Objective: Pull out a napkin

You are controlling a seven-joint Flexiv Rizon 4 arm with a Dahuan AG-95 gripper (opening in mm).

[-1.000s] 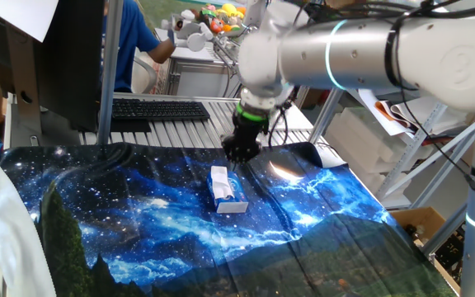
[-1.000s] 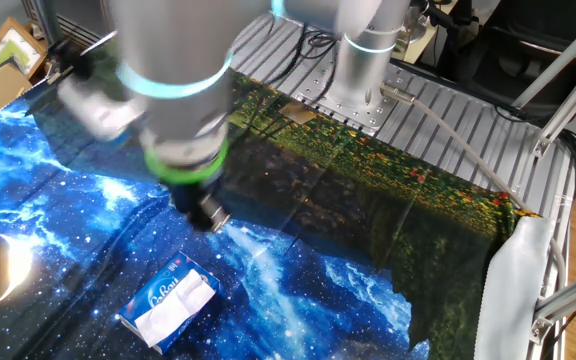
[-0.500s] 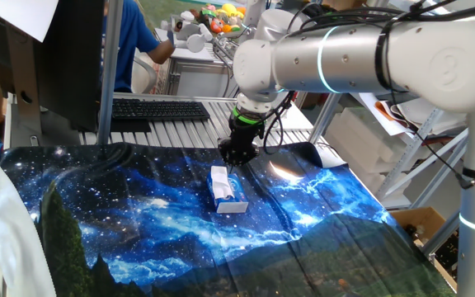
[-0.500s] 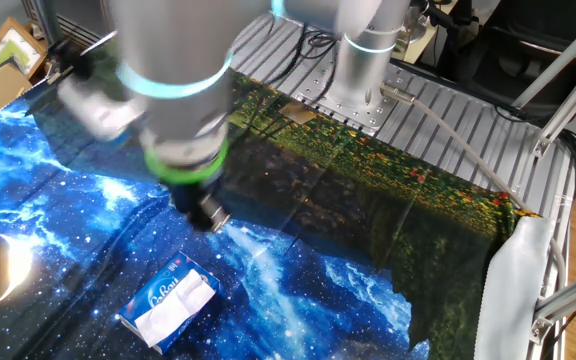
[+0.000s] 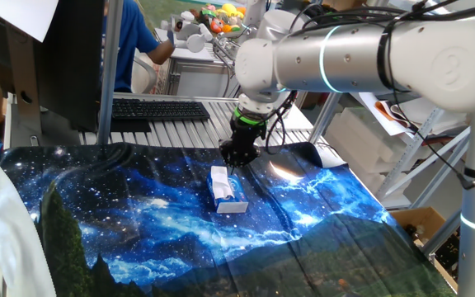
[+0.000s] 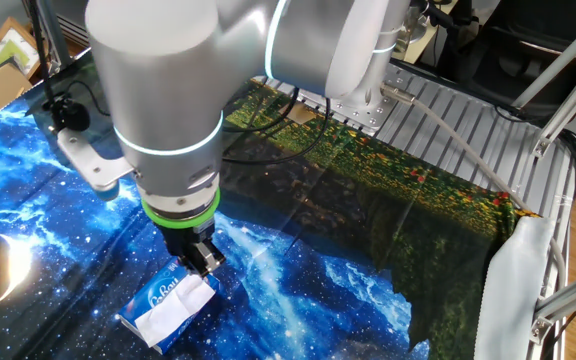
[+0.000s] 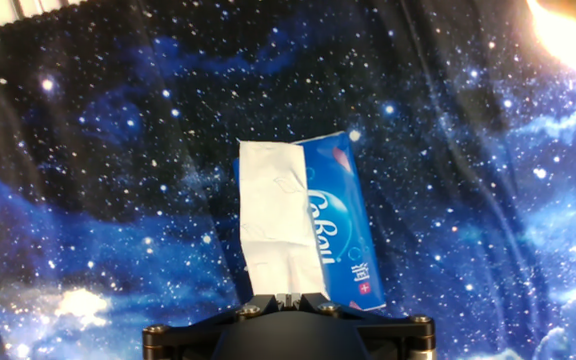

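Observation:
The napkin is a white wrinkled sheet lying along the top of the small blue-and-white tissue pack, which lies flat on the starry cloth. My gripper is at the napkin's near end, with the jaws drawn together and the sheet's edge running in between them. In one fixed view the gripper is at the far end of the pack. In the other fixed view the gripper touches the napkin at the pack's upper end.
The blue galaxy-print cloth covers the table. A black keyboard lies behind it, with a monitor at the left. A person in blue sits at the back. Metal frame posts stand at the right.
In the other fixed view my gripper has come down and toward the pack, from above the cloth to the napkin's end. The pack has not moved.

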